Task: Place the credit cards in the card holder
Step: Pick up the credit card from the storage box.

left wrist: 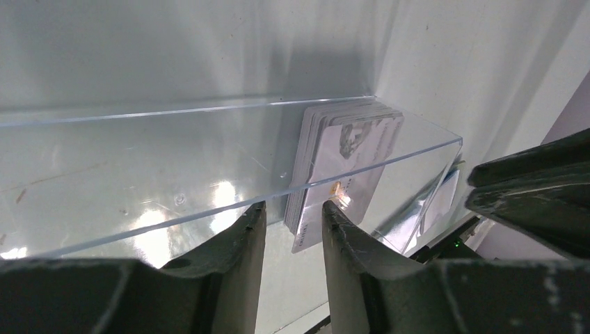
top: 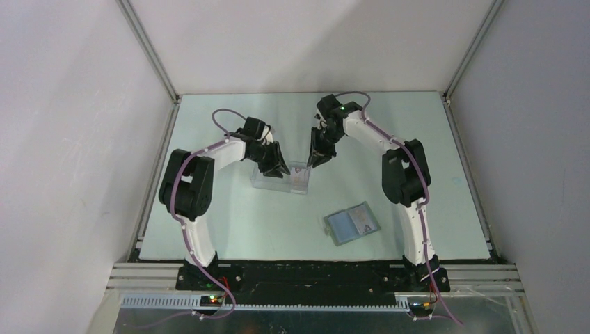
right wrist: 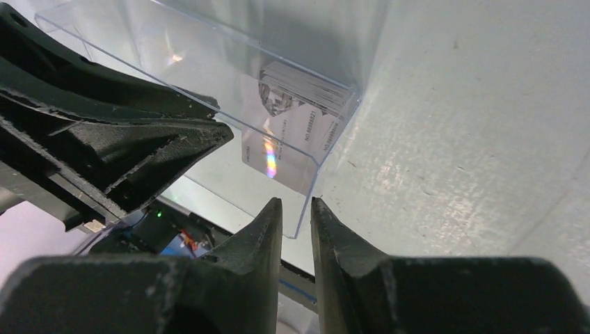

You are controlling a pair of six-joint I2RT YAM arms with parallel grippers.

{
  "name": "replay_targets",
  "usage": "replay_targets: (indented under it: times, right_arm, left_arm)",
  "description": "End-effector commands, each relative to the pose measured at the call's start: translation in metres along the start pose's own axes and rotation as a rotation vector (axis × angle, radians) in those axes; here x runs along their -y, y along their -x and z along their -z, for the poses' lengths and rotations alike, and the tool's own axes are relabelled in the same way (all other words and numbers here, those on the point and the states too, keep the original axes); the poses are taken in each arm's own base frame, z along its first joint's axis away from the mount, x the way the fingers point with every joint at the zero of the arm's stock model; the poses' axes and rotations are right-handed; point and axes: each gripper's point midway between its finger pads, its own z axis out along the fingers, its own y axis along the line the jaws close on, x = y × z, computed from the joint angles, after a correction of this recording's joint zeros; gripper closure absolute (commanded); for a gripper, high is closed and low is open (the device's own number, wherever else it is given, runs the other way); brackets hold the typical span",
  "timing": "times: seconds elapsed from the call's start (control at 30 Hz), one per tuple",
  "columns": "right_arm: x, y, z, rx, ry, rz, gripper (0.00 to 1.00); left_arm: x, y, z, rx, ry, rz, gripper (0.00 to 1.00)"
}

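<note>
Credit cards (left wrist: 346, 156) stand in the clear box (left wrist: 139, 184); card holder (top: 351, 224) lies open; both jaws narrowly parted

In the right wrist view we read print only on the frontmost of the credit cards (right wrist: 296, 115): "NO." followed by a run of digits, mostly eights, set along its edge. We cannot make out the smaller print beside it.
</note>
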Motion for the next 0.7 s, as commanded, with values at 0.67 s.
replay_targets:
  times: [0.67]
  right_arm:
    - [-0.021,-0.007,-0.01,0.058,-0.307,0.326,1.0]
  left_arm:
    - [0.017,0.012,0.016,0.037,-0.054,-0.034,0.64]
